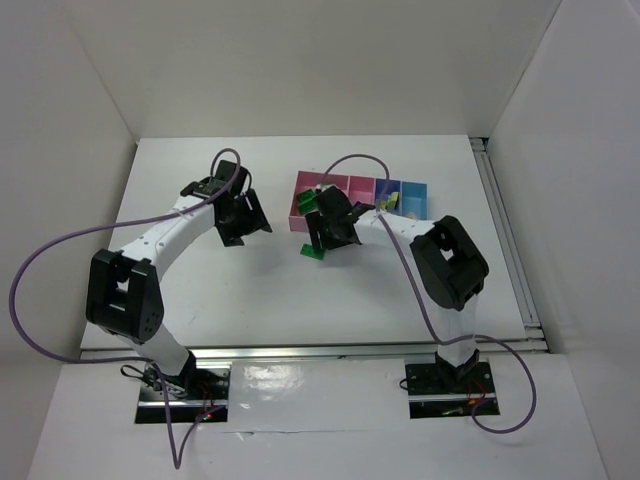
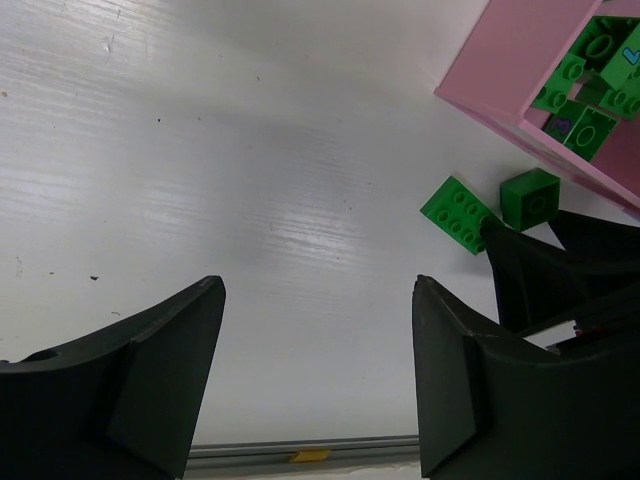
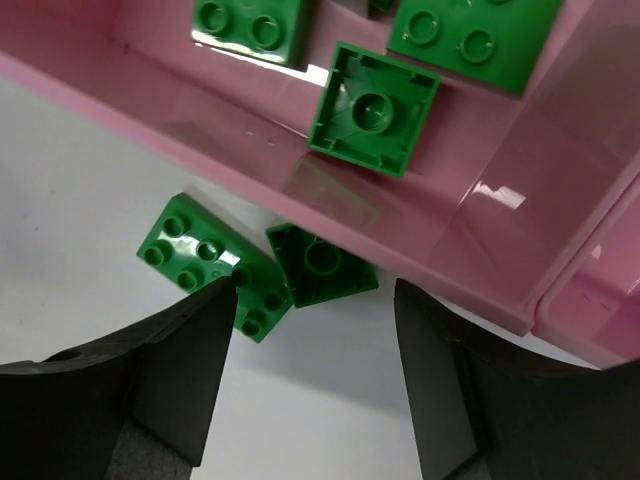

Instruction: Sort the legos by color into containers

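Two dark green legos lie on the table just outside the large pink bin [image 3: 420, 240]: a flat long brick [image 3: 200, 258] and an upside-down square brick [image 3: 322, 265]. My right gripper [image 3: 315, 295] is open and empty right above them, its left fingertip over the long brick's end. Several green legos [image 3: 373, 108] lie inside that bin. My left gripper [image 2: 318, 290] is open and empty over bare table, left of the bins. It sees the same two bricks, the long one [image 2: 456, 213] and the square one [image 2: 530, 197]. From above, the right gripper [image 1: 328, 236] covers the bin's near edge, and the left gripper [image 1: 243, 218] is apart.
The joined bins run to the right: large pink [image 1: 305, 190], narrower pink [image 1: 360, 185], blue [image 1: 386, 188], light blue [image 1: 413, 196]. A yellow-green piece [image 1: 388, 204] sits in the blue bin. White walls surround the table, and a metal rail [image 1: 505, 240] runs along its right edge.
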Controlling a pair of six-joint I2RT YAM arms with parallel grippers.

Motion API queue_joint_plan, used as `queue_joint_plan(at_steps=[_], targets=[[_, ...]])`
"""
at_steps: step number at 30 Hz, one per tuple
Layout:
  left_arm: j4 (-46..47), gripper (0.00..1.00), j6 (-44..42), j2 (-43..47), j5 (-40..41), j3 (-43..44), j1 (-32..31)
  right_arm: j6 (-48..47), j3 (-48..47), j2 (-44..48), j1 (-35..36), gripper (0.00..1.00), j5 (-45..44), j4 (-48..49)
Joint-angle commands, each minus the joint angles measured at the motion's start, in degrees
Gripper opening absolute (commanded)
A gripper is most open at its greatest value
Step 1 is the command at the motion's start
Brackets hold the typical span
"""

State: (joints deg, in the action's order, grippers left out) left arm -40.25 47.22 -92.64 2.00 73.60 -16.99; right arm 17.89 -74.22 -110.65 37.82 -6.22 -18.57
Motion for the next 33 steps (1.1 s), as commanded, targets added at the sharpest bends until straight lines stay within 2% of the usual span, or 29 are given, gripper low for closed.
queue_joint_plan(at_steps=[1,8,12,13,19,23,26,29,31,32,33], targets=[[0.17,0.80,-1.61,1.15,-0.33,0.92,0.38,2.41,-1.29,-0.79,-1.08,0.71,-3.80,3.26],[0.17,0.80,-2.13,0.10,-0.33,1.46,0.91,3.91,-1.28,-2.02,-2.23,0.56,-3.80,3.80],[0.17,0.80,-2.66,0.09,-0.86,1.46,0.91,3.91,-0.67,-0.10,-2.23,0.34,-3.80,3.19],[0.17,0.80,-2.66,-0.52,-0.86,1.98,0.91,3.91,-0.15,1.39,-1.71,0.32,-3.80,3.19],[-0.36,0.80,-3.80,-1.05,-2.70,1.98,0.91,5.14,2.94,10.18,0.14,0.31,-5.82,-0.85],[0.17,0.82,-5.38,-1.58,-2.70,1.29,0.38,6.46,3.99,16.94,0.15,0.31,-11.00,-1.91],[0.79,0.86,-6.44,-1.58,-2.70,0.66,-2.07,6.46,1.28,16.96,-1.17,0.31,-12.41,-1.21],[1.31,0.88,-6.44,-2.89,-3.23,0.05,-4.61,5.93,-5.39,11.79,-3.36,0.33,-11.01,-0.42],[1.31,0.89,-6.44,-3.69,-4.01,0.05,-5.68,4.79,-12.07,5.12,-4.68,0.36,-8.83,-1.64],[1.31,0.89,-6.44,-4.21,-4.02,0.05,-6.29,4.26,-14.09,3.01,-4.69,0.58,-7.68,-2.34],[1.31,0.89,-6.44,-4.21,-4.89,0.05,-6.30,4.26,-16.29,-0.84,-5.21,0.72,-7.67,-3.66]])
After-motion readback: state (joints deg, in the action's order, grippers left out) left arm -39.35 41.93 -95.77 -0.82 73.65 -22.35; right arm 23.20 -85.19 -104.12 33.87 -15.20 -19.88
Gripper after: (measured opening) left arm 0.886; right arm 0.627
